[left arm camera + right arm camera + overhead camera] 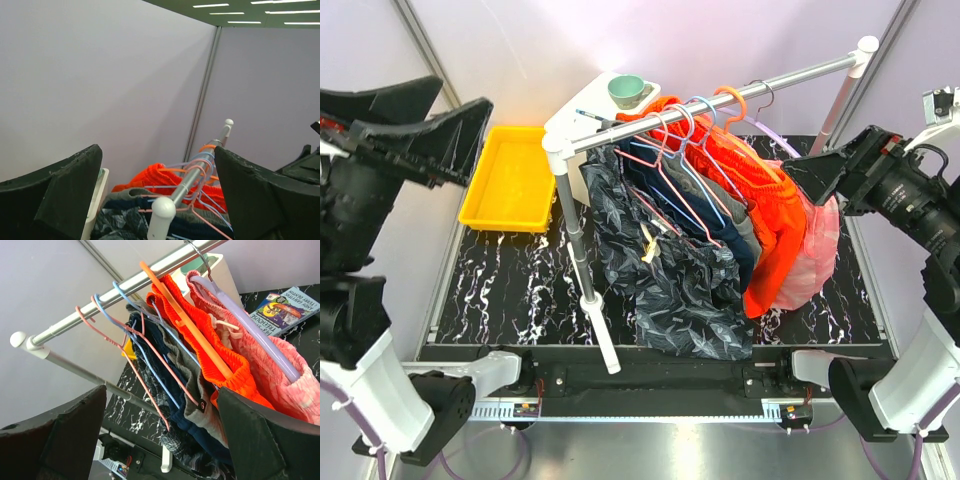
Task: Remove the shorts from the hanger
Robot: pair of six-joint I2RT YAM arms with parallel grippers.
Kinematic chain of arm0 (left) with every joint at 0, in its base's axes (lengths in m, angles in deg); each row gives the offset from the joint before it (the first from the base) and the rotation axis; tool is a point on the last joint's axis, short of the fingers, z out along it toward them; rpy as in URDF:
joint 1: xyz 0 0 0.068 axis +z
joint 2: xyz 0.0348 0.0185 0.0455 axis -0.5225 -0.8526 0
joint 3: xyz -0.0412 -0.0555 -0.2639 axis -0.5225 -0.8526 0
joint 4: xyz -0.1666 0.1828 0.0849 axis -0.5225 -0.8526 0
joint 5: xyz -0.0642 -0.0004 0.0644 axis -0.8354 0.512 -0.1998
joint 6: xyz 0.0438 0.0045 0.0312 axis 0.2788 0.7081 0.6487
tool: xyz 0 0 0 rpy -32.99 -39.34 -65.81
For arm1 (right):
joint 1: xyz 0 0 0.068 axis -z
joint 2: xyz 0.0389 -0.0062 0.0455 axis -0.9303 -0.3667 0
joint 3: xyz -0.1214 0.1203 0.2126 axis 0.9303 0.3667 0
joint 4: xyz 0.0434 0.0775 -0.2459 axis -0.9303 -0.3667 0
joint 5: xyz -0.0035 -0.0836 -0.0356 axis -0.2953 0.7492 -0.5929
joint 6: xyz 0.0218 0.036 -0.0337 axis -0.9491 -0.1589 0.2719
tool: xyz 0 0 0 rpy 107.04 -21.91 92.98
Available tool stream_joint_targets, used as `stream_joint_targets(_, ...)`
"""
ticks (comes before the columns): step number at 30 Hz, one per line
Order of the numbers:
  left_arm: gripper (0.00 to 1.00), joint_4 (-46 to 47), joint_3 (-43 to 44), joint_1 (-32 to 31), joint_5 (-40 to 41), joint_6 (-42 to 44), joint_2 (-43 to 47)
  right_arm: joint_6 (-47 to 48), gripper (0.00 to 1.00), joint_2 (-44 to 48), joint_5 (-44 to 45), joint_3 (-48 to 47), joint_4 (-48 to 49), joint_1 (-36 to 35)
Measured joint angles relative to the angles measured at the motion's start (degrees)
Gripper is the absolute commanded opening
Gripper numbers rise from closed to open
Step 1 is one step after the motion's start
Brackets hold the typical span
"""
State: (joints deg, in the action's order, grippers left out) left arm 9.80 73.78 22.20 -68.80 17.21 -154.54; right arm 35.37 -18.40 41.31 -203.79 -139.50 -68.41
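At the rack: the shorts (670,290) hang at the front end of the rail (720,95), nearest the arms, draped down almost to the marbled black table (490,290).
Hanger: the pink wire hanger (129,373) is hooked over the rail with the shorts on it, packed tight against a navy garment (725,235) and an orange one (770,220).
Left gripper (460,100): raised high off to the left, well apart from the rack, fingers spread and holding nothing.
Right gripper (810,170): near the far side of the clothes, just beside a pink garment (820,250), fingers apart, gripping nothing.
Progress: from where I stand, nothing is done yet. The shorts are not off the hanger, and neither arm has touched them.
Left to do: by my guess, reach in, take hold of the fabric, and work it free of the wire.
Yellow tray (480,215): sits on the table's far left; I see nothing in it.
Green bowl (626,90): perched on a white stand (585,115) behind the rail; nothing visible inside.
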Motion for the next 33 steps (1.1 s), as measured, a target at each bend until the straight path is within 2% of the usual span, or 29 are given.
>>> stream_joint_targets(8, 0.99, -4.31, -1.51, 0.04, -2.54, -0.52, 3.91, 3.89, 1.0, -0.11, -2.34, -0.11, -0.22, 0.0)
stream_joint_targets(13, 0.99, -5.53, -10.54, 0.04, -4.57, -2.03, 8.7, 6.1, 1.0, -0.7, -7.28, 0.52, -0.76, 0.02)
stream_joint_targets(18, 0.99, -8.15, -17.49, 0.04, -5.86, -2.54, 12.68, 5.79, 0.99, -0.46, -14.78, 5.2, -1.14, -1.11)
stream_joint_targets(22, 0.99, -9.29, -18.32, 0.09, -7.39, -2.51, 13.94, 5.31, 1.0, -0.85, -15.74, 8.31, -1.4, -8.48)
stream_joint_targets(26, 0.99, -9.42, -22.18, 0.09, -9.46, -2.56, 15.91, 4.09, 1.0, -2.16, -13.53, 9.49, -1.49, -19.82)
stream_joint_targets(33, 0.99, -12.39, -31.23, 0.11, -13.44, -3.52, 19.23, 1.05, 1.0, -4.39, -2.1, 8.76, -1.79, -37.57)
